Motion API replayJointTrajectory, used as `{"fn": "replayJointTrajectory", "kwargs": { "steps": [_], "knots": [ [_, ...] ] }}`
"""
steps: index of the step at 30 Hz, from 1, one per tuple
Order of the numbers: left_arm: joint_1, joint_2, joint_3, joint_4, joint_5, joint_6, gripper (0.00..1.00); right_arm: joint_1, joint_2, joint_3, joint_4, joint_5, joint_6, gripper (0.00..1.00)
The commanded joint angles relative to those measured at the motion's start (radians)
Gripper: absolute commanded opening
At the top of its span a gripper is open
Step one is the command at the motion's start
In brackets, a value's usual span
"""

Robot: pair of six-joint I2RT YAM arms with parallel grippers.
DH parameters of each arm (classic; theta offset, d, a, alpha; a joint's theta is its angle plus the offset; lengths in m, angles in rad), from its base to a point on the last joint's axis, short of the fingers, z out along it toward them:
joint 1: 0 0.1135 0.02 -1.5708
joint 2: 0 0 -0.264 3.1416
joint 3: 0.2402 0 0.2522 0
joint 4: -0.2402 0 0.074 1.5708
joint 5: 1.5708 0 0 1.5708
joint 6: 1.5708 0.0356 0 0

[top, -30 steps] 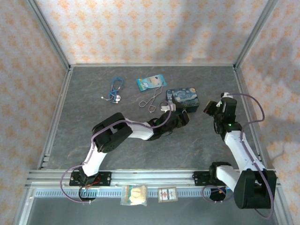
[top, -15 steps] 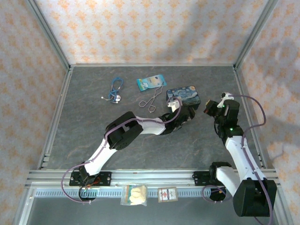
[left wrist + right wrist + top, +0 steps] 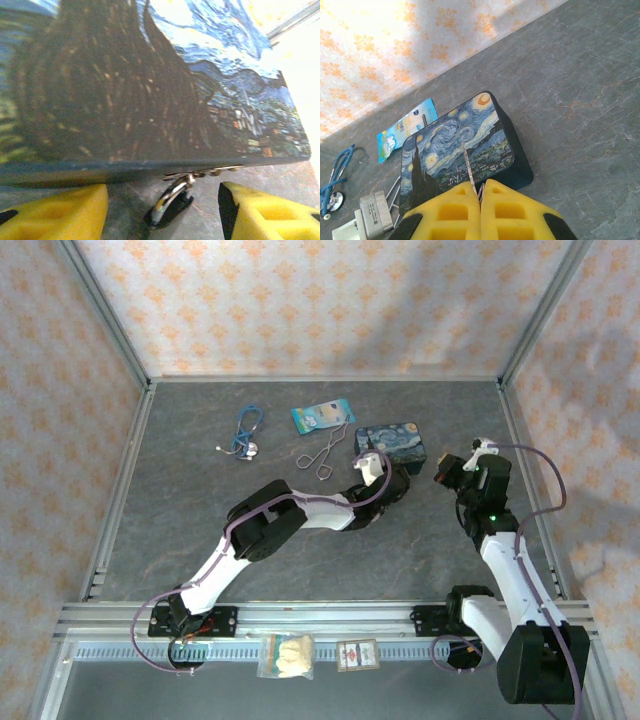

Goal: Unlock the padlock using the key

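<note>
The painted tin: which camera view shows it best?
The right wrist view: nearly the whole painted tin, lid and two sides, is sharp there. The top external view shows it small, beside the left gripper. The left wrist view shows its lid very close and blurred.

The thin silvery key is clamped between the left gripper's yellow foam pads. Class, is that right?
No, the right gripper clamps the thin silvery key between its yellow foam pads, as the right wrist view shows.
</note>
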Motion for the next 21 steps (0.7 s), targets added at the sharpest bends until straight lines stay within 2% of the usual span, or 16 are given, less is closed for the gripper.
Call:
{"fn": "replayJointTrajectory", "kwargs": {
  "steps": [1,11,14,21],
  "knots": [
    [0.022,0.072,0.068,-0.121,-0.051,0.061,0.63,-0.006,-0.017,-0.015,0.043,-0.012,0.016,0.00],
    [0.028,0.142,0.137,-0.139,0.026,0.044,0.55,-0.005,-0.013,-0.026,0.054,-0.017,0.019,0.00],
    [0.039,0.151,0.148,-0.151,0.046,0.037,0.41,-0.006,-0.011,-0.022,0.054,-0.016,0.016,0.00],
    [0.070,0.063,-0.014,0.044,0.150,0.062,0.19,-0.006,0.008,-0.039,0.067,-0.031,0.021,0.00]
  ]
}}
